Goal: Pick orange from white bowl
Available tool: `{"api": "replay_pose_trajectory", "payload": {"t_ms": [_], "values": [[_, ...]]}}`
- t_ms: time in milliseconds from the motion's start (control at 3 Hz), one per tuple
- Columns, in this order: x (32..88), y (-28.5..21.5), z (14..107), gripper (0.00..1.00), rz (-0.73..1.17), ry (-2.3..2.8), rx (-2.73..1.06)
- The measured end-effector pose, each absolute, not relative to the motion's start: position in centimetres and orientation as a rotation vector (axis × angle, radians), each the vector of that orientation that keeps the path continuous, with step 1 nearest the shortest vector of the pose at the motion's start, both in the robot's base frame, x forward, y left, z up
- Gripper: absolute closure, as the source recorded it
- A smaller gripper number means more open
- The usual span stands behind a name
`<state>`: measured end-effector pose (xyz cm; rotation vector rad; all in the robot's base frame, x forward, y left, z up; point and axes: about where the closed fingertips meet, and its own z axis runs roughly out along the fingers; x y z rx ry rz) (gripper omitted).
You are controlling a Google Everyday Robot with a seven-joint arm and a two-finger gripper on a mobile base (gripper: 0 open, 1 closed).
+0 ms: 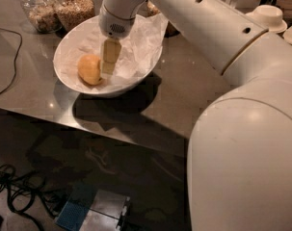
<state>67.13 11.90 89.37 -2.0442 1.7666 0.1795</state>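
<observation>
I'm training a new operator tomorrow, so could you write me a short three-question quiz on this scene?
1. True or false: the bowl has nothing in it.
2. Where is the claw? A. well outside the bowl; B. down inside the bowl, right beside the orange; C. raised far above the bowl.
3. Fill in: the bowl is lined with crumpled white ____.

Key:
1. False. It holds the orange and a lining.
2. B.
3. paper.
</observation>
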Motion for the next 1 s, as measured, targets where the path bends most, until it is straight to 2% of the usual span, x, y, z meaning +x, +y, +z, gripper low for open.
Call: {"api": "replay_pose_trajectory", "payload": {"t_ms": [667,1000], "values": [[66.33,13.44,88.45,0.00,0.144,1.704,-2.065],[66.32,13.46,88.43,0.19,0.145,1.704,-2.065]]}}
